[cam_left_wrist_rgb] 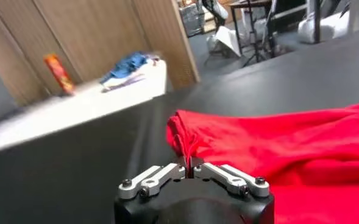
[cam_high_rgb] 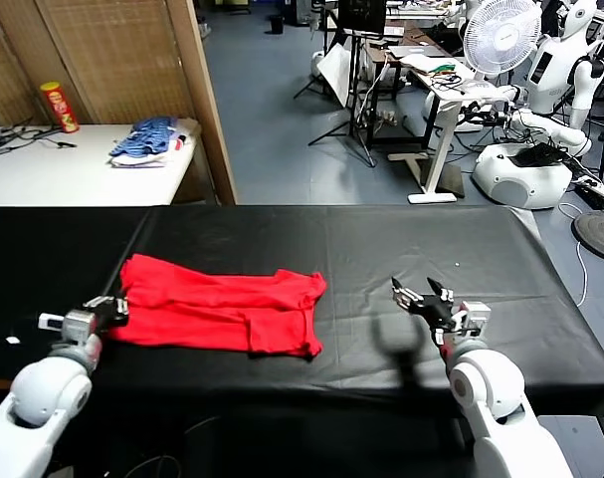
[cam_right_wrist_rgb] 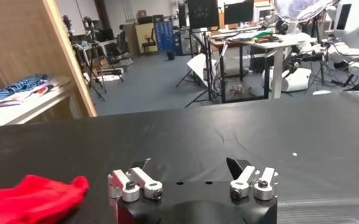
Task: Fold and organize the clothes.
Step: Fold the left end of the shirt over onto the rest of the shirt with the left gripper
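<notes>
The clothes are one bright red T-shirt (cam_high_rgb: 222, 307) lying partly folded on the black table (cam_high_rgb: 381, 249), left of centre. My left gripper (cam_high_rgb: 114, 310) is at the shirt's near left corner, shut on a pinch of the red cloth (cam_left_wrist_rgb: 187, 148); in the left wrist view a ridge of fabric runs up from between the closed jaws (cam_left_wrist_rgb: 188, 167). My right gripper (cam_high_rgb: 417, 295) stands open over bare black cloth to the right of the shirt, nothing between its fingers (cam_right_wrist_rgb: 188, 167). The right wrist view shows only the shirt's end (cam_right_wrist_rgb: 33, 196).
A white side table (cam_high_rgb: 73, 174) at the back left carries a blue striped pile of garments (cam_high_rgb: 147, 139) and a red can (cam_high_rgb: 59, 107). A wooden partition (cam_high_rgb: 207, 100) stands beside it. Desks, a fan and another robot stand beyond the table's far edge.
</notes>
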`<state>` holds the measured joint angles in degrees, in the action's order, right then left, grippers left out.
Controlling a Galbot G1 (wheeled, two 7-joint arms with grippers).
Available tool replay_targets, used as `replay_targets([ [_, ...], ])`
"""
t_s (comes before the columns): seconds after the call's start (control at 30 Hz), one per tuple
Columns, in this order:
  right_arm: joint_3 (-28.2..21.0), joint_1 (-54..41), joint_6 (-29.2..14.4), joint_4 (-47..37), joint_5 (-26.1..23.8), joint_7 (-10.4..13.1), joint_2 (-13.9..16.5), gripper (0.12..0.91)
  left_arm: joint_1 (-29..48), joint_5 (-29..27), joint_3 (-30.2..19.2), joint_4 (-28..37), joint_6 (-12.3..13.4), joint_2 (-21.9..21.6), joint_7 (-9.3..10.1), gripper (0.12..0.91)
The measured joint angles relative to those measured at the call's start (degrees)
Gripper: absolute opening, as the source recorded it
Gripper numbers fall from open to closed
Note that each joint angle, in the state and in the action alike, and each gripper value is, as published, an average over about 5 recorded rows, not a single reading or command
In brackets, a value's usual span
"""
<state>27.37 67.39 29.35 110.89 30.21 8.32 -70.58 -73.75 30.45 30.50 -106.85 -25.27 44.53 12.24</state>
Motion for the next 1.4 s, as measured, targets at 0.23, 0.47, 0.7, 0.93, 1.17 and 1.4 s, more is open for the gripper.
replay_targets([
  [0.23,0.7,1.5,-0.1,0.3,-1.5,0.0,-0.4,0.798,3.1,10.2,-6.8,-8.0,-3.0,6.3,2.42,0.154],
  [0.47,2.0,2.8,-0.1,1.1,-1.8,0.0,-0.5,0.798,7.5,13.1,-15.6,-9.6,-4.1,16.3,4.16,0.154],
  [0.7,2.4,3.2,-0.2,1.0,-2.0,0.0,-0.9,0.798,9.4,13.0,-20.6,-8.5,-4.2,23.7,4.99,0.154],
  [0.93,1.2,2.6,-0.2,0.2,-3.5,-0.6,-1.8,0.798,9.8,12.3,-21.7,-7.2,-4.1,27.2,5.62,0.154],
  [1.17,0.0,2.5,-0.4,-0.2,-4.9,-1.5,-2.2,0.798,10.8,12.3,-22.3,-5.5,-4.3,29.8,5.88,0.173],
  [1.4,-1.8,1.4,-0.4,-0.2,-5.1,-3.2,-1.0,0.798,11.4,15.2,-23.1,-4.9,-5.3,33.7,7.15,0.519],
])
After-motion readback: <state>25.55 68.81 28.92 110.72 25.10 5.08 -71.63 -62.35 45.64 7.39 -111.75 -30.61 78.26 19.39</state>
